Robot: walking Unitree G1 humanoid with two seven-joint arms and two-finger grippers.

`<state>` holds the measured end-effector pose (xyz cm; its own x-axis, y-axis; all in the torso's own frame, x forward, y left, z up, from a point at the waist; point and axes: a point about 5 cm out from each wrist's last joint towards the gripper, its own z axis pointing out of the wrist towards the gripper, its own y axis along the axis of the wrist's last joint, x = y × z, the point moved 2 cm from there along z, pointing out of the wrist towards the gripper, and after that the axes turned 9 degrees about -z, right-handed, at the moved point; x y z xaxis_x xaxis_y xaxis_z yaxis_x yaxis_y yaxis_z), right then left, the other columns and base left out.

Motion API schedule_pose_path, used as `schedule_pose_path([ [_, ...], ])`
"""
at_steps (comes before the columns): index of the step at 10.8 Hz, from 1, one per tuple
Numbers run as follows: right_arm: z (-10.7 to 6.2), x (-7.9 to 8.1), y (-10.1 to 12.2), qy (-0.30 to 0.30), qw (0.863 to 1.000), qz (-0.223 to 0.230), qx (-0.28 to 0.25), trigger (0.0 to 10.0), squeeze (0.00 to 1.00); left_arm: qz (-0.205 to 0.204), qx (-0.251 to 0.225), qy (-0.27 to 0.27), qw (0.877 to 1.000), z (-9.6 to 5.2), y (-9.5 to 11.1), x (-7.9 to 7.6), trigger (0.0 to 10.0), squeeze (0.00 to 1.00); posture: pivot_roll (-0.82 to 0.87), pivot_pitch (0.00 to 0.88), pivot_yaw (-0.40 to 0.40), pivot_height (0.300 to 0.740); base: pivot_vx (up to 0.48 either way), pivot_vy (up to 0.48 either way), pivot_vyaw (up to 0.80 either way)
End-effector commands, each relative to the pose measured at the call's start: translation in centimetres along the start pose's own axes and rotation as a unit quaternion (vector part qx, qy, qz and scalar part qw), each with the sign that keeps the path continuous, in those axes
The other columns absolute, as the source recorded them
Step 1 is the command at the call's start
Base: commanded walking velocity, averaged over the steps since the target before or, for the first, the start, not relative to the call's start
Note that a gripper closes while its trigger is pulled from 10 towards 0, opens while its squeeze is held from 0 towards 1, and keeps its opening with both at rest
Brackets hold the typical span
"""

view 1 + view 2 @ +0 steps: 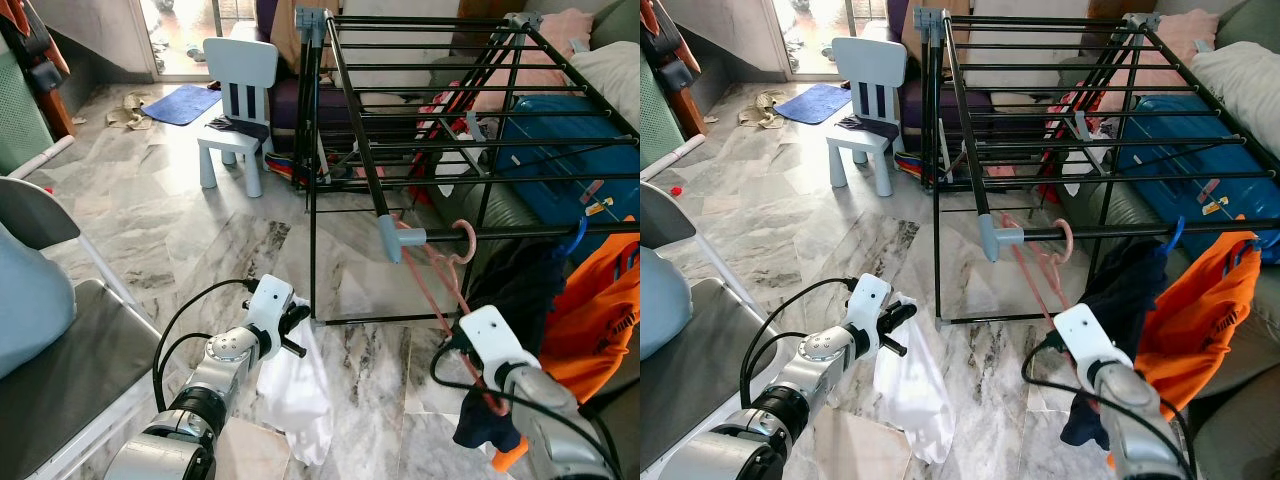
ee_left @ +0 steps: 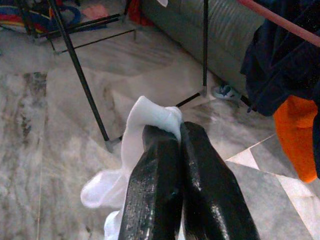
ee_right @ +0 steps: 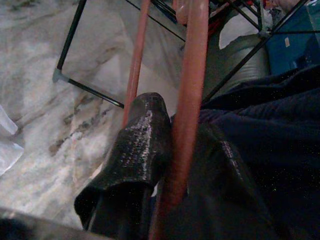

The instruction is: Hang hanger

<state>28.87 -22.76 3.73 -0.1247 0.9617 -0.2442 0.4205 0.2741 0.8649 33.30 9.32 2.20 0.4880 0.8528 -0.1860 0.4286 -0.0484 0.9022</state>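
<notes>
A pink hanger [image 1: 447, 280] slants up from my right gripper [image 3: 175, 125], and its hook [image 1: 465, 238] curls at the front rail of the black drying rack [image 1: 345, 100]. The right gripper is shut on the hanger's lower bar, where a dark navy garment [image 1: 485, 420] hangs down behind the gripper, whose own white housing hides the fingertips in the eye views. My left gripper [image 2: 177, 132] is low over the floor near the rack's front leg, shut on a white cloth [image 1: 300, 395] that dangles from it.
An orange garment [image 1: 595, 310] hangs from the rack's right end. A blue suitcase [image 1: 570, 150] and a sofa stand behind the rack. A small pale-blue chair [image 1: 235, 100] stands far left of the rack. A grey chair [image 1: 60, 370] is at my near left.
</notes>
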Motion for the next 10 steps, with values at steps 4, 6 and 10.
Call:
schedule_pose_path([
  [4,0.59,-0.95,0.25,-0.008,1.000,-0.005,-0.004,0.0,0.00,0.012,0.001,-0.003,1.000,0.10,0.29,-0.13,10.0,0.00,0.06,0.000,-0.052,0.740,0.000,0.000,0.00],
  [6,0.63,-0.89,0.27,-0.002,1.000,-0.007,-0.008,0.0,0.00,0.012,0.003,0.001,1.000,-0.05,0.06,0.07,10.0,0.00,0.06,0.000,-0.055,0.740,0.000,0.000,0.00],
  [10,0.02,-0.58,0.97,-0.010,0.999,-0.009,-0.038,0.0,0.00,0.010,0.001,0.005,1.000,-0.08,-0.12,0.03,10.0,0.00,0.05,0.000,-0.058,0.740,0.000,0.000,0.00],
])
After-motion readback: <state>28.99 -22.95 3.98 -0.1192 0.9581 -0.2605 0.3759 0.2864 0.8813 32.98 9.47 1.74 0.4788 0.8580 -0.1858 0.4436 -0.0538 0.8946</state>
